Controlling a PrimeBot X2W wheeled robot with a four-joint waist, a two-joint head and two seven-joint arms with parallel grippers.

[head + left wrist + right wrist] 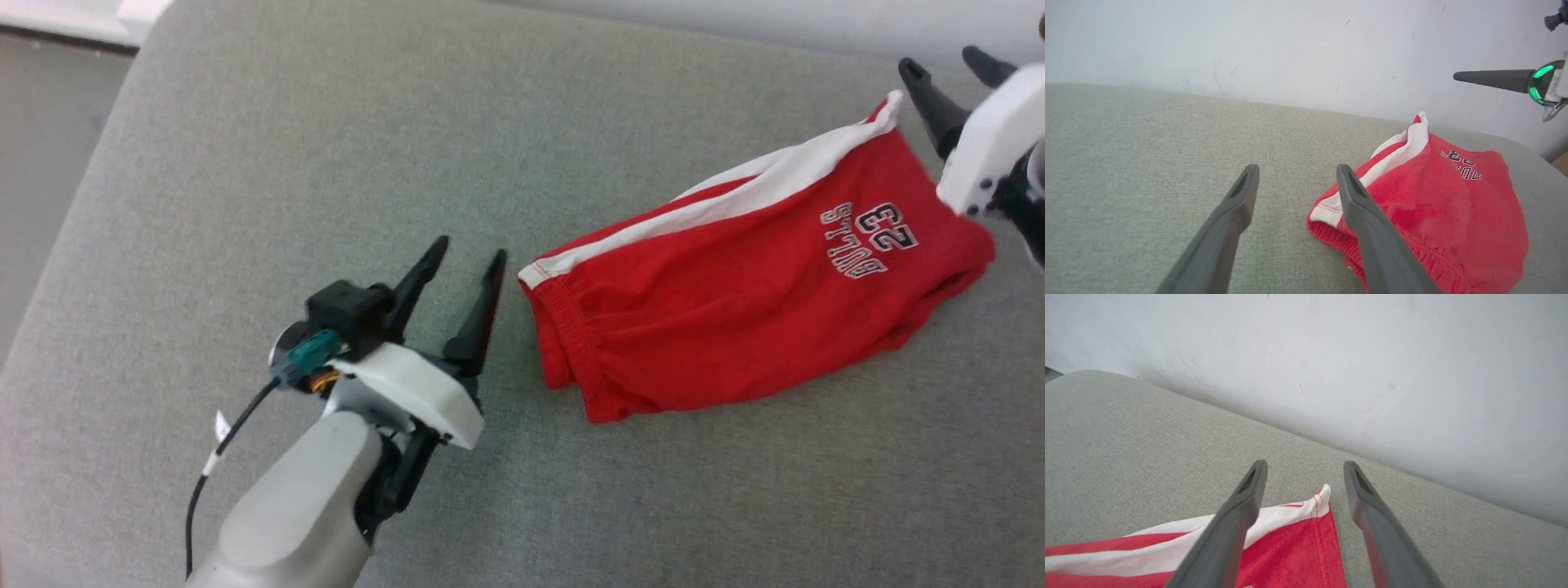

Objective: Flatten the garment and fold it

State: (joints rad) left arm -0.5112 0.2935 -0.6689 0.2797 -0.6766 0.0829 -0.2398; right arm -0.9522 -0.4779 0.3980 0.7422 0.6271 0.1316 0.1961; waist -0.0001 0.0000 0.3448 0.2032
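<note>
Although both arms hang close to it, the garment (735, 318) lies free on the grey cushion (286, 147), gripped by neither pincer. Seen from the head, the red shorts stretch slantwise from about 8 o'clock to 2 o'clock, folded over to one leg's width and mostly smooth, with some rumpling near the gathered waistband (563, 327) at the 8 o'clock end. A white stripe (735, 196) runs along the 11 o'clock edge up to the hem corner (894, 102). The dark "23" print (869, 237), with lettering beside it, sits near the 2 o'clock end and reads upside down from this side. The left gripper (472, 247) hovers just beside the waistband, at its 9 o'clock, its two dark fingers spread apart with nothing but cushion between them. In its own wrist view one finger overlaps the waistband's edge, though I cannot tell whether it touches the cloth. The right gripper (943, 64) is up at the 2 o'clock end, just past the hem corner, its fingers likewise parted and holding nothing. Its wrist view looks down on that white-trimmed corner, which lies on the cushion below the gap between the two tips. A pale wall (1249, 41) rises behind the cushion's far edge at 12 o'clock
</note>
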